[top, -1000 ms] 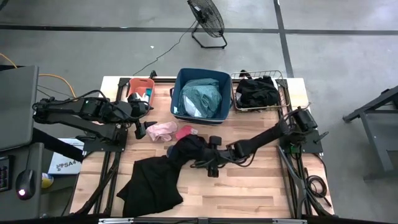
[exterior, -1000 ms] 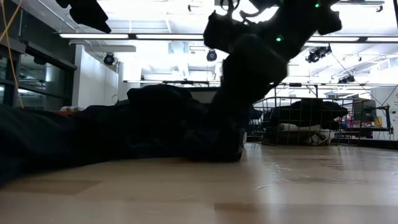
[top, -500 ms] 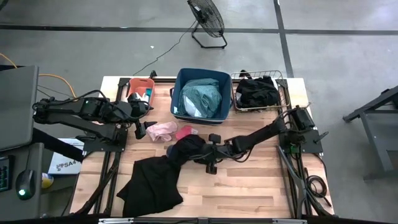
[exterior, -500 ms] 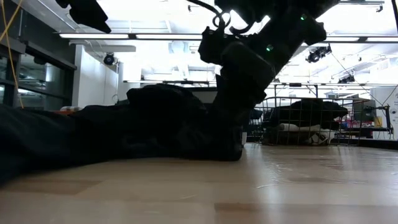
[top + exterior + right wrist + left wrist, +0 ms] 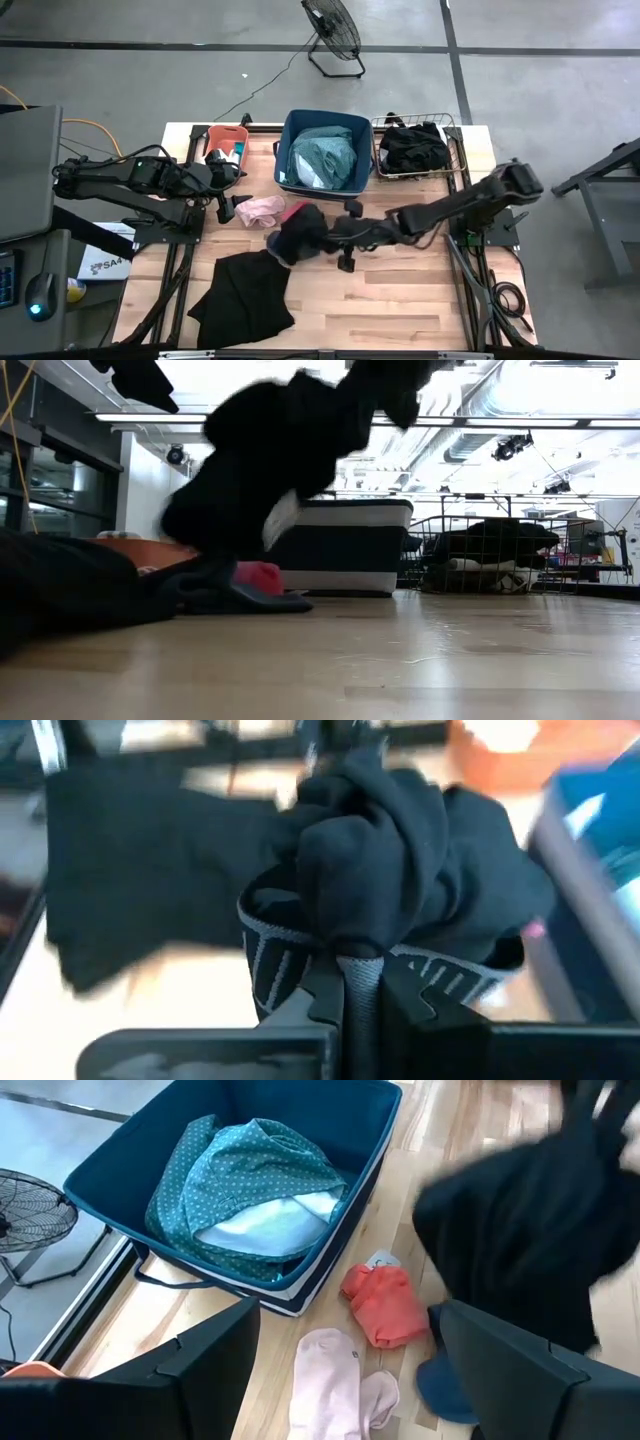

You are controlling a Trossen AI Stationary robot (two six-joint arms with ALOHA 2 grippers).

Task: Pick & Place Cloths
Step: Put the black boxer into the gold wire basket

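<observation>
My right gripper (image 5: 338, 236) is shut on a black cloth (image 5: 300, 232) at mid-table and holds it bunched above the wood. A second black cloth (image 5: 240, 305) lies flat at the near left. A pink cloth (image 5: 262, 208), a red piece (image 5: 385, 1305) and a blue piece (image 5: 440, 1385) lie on the table by the bunch. A teal-grey shirt (image 5: 325, 158) fills the navy bin (image 5: 287, 150). My left gripper (image 5: 226, 207) hangs open at the left, above the table beside the pink cloth, touching nothing. My right gripper pinches a gathered fold of the black cloth, at its grey lettered band (image 5: 350, 965), between its two shut fingers (image 5: 345, 995). The fingers reach in from the table's right side. The bunch is lifted, and its lower part (image 5: 200, 565) hangs down to the pieces on the table.
An orange bin (image 5: 228, 135) stands at the far left. At the far right a wire bin (image 5: 458, 150) holds another black cloth (image 5: 412, 148). Bare wood (image 5: 400, 300) runs along the near right. A fan (image 5: 333, 30) stands on the floor beyond the table.
My right gripper has shut on the black cloth, then gone up. The bunch has risen off the wood and gathered tighter. Behind it, the low view now shows the navy bin and the red piece.
</observation>
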